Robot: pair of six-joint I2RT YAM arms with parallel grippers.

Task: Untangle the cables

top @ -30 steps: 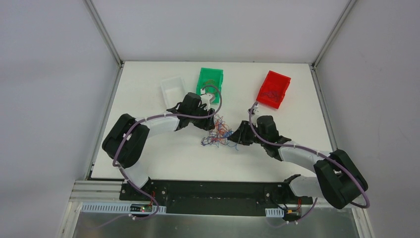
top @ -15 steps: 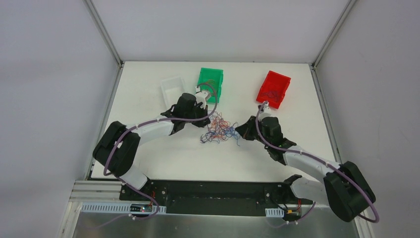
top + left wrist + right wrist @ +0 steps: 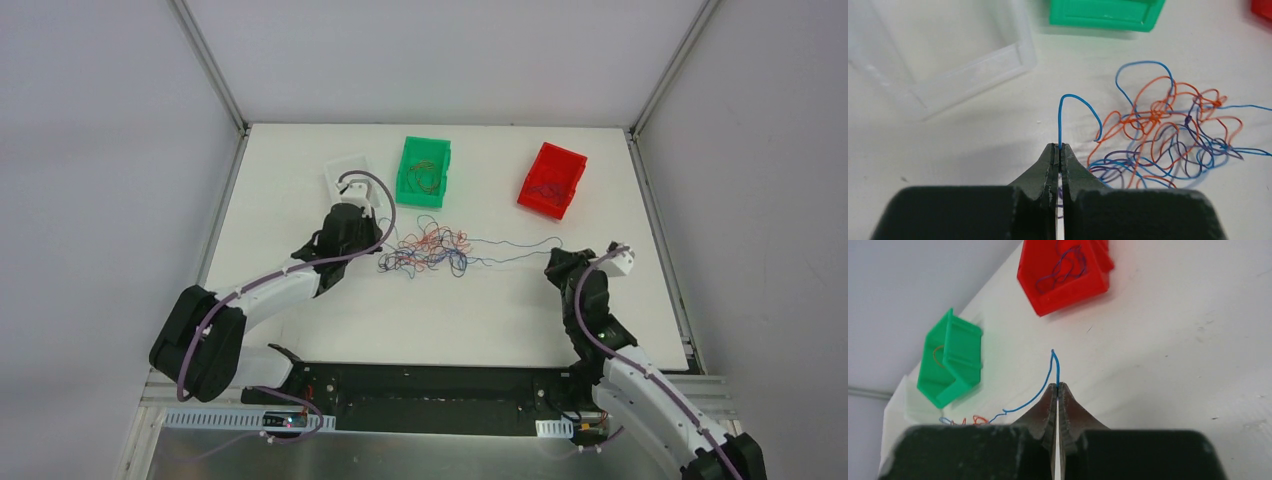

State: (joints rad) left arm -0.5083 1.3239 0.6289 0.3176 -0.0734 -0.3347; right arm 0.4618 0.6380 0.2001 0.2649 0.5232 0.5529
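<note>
as both arms splay outward, left gripper point(image 3: 1058, 148) and right gripper point(image 3: 1058, 386) each clamp a blue strand point(image 3: 1060, 120) of one tangle point(image 3: 430, 250); three bins point(image 3: 403, 175) far.

Left gripper point(image 3: 1058, 150): jaws pressed together, pinching blue cable point(image 3: 1059, 125). Right gripper point(image 3: 1058, 387): likewise clamped on blue cable. Both arms reach forward, grippers well apart.

The top camera, fixed above and behind the arm bases, looks down on the whole flat white table point(image 3: 450, 320), while the wrist cameras skim low and close behind the left gripper point(image 3: 1058, 149) and right gripper point(image 3: 1058, 386), all sharing the green plastic bin point(image 3: 443, 172) and thin blue, orange-red and purple cables point(image 3: 430, 250).
</note>
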